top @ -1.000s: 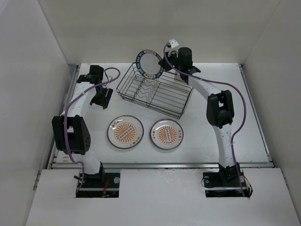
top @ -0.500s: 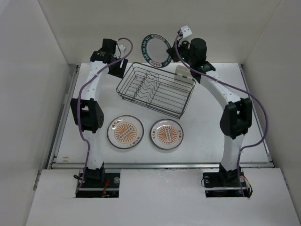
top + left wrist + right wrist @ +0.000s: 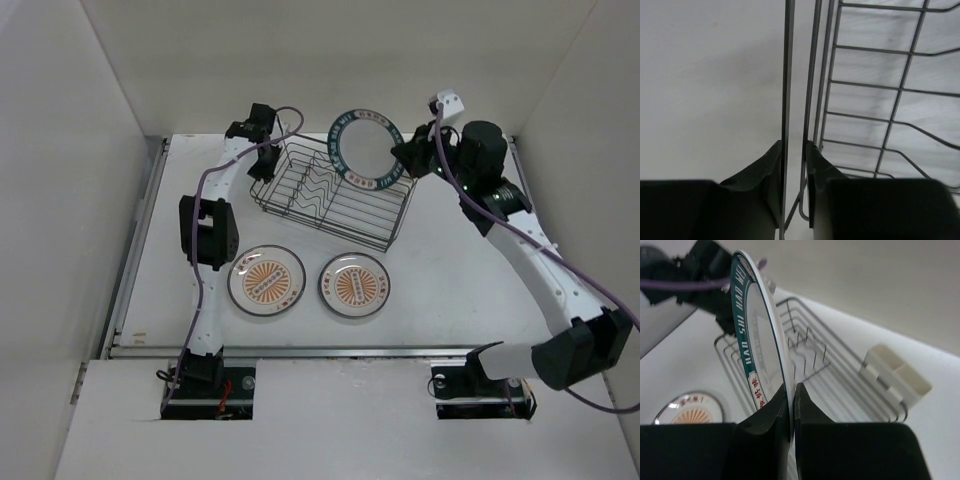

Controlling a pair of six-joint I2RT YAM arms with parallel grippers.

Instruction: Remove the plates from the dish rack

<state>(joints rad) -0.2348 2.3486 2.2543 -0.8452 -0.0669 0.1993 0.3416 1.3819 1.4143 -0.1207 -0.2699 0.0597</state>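
Note:
The dark wire dish rack stands at the back of the table with no plates in its slots. My right gripper is shut on the edge of a teal-rimmed plate with lettering, held upright in the air over the rack's right end. The right wrist view shows that plate pinched edge-on in the gripper. My left gripper sits at the rack's far left corner. In the left wrist view this gripper has closed on the two rim wires. Two orange sunburst plates lie flat in front of the rack.
A white plastic cup holder is clipped on the rack's back edge near its right end, under the held plate. White walls close in the table at the back and on both sides.
My right arm carried the teal-rimmed plate up and to the right, over the rack's right end. My left arm swung from the table's left to the rack's corner and its jaws closed on the rim.

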